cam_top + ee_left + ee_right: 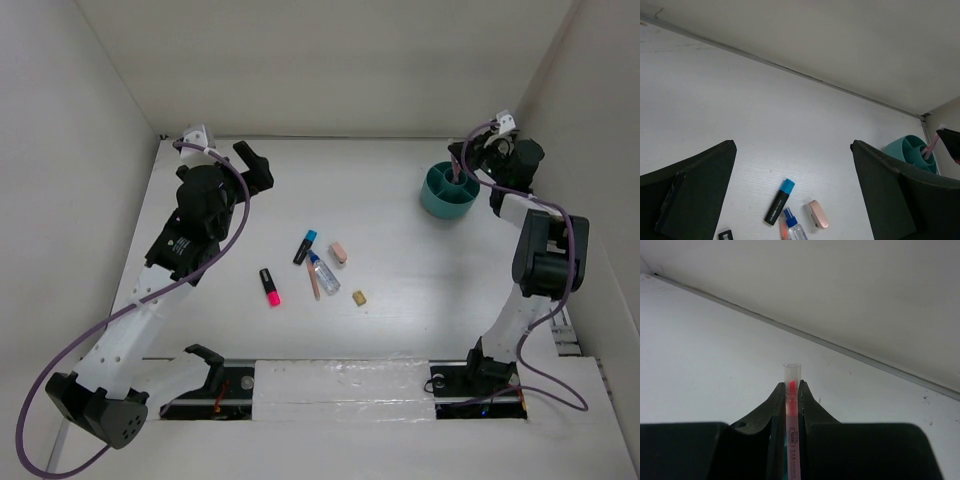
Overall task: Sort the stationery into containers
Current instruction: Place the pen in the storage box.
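The round teal organiser point(447, 192) stands at the far right. My right gripper point(466, 160) is over its far rim, shut on a thin pink pencil point(791, 412) with a clear cap; the pencil's lower end reaches into the organiser. On the table's middle lie a blue-capped marker point(306, 246), a pink-capped marker point(270, 286), a clear blue-capped bottle point(322, 272), an orange pencil point(313, 283), a pink eraser point(338, 253) and a tan block point(359, 297). My left gripper point(255, 165) is open and empty at the far left, well behind these items.
In the left wrist view the blue-capped marker point(779, 201), eraser point(818, 214) and bottle point(794, 229) lie below the open fingers, with the organiser point(912, 150) at the right edge. White walls enclose the table at the back and both sides.
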{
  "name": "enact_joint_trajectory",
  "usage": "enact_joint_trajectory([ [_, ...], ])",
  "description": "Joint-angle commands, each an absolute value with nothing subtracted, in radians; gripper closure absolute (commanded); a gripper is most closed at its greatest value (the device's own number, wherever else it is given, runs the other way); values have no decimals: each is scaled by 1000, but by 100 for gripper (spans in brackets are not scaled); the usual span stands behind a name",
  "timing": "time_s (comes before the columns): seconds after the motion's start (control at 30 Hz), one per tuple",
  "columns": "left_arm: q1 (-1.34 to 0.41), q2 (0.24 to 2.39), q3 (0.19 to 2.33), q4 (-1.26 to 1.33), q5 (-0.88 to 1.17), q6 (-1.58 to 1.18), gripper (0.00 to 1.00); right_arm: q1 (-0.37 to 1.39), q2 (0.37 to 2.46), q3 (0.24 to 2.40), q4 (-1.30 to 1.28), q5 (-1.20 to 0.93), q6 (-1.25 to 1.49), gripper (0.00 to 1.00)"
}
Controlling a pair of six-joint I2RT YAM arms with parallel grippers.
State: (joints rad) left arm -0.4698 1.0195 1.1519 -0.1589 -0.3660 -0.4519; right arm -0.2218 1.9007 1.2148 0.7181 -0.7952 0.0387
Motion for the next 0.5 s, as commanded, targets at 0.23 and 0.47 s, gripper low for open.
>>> enact_joint_trajectory([
  [0.23,-471,1006,1146,-97,-330,-434,0,-227,1911,1216,808,-838,49,100],
  [0.47,-471,1006,1146,-97,-321,-434,0,-227,1879,1157,845,-859,60,57],
])
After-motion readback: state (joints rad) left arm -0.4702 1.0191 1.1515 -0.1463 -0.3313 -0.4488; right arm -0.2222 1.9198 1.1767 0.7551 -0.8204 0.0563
